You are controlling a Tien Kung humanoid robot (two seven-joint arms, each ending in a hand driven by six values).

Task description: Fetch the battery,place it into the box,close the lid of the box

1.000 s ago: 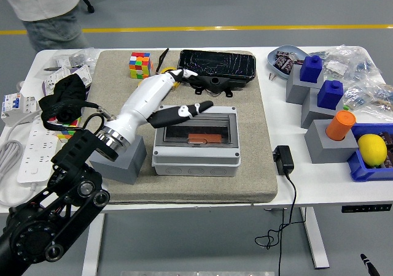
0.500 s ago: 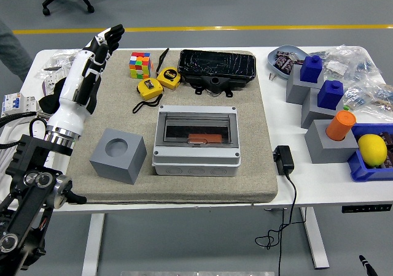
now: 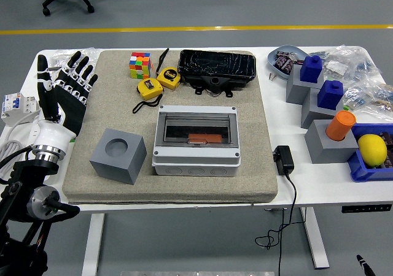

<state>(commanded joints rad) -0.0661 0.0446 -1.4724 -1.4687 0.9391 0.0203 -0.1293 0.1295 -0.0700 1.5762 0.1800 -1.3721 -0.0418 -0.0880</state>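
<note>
- Your left hand (image 3: 63,95): at the left edge of the frame, raised over the left border of the mat, all 5 fingers spread wide and holding nothing. The black arm runs down to the lower left corner.
- Your right hand: only a black fingertip visible at the lower right edge of the frame.
- Box (image 3: 196,140): grey, in the middle of the frame on the mat, its clear lid (image 3: 195,127) lying down flat over the opening.
- Battery (image 3: 205,139): an orange-brown block seen through the lid, inside the box, toward its front.
- Mat (image 3: 245,178): beige, covering the centre of the white table (image 3: 295,187).
- Grey block (image 3: 118,155): 1 piece with a round hole in its top, just left of the box.
- Puzzle cube (image 3: 140,64): multicoloured, upper left part of the mat.
- 2 yellow tape measures (image 3: 158,83): just right of the cube, above the box.
- Black tray (image 3: 217,66): upper centre, behind the box.
- Black adapter (image 3: 283,159): right of the mat, its cable hanging over the near edge.
- Lemon (image 3: 372,149): far right, in a blue bin.
</note>
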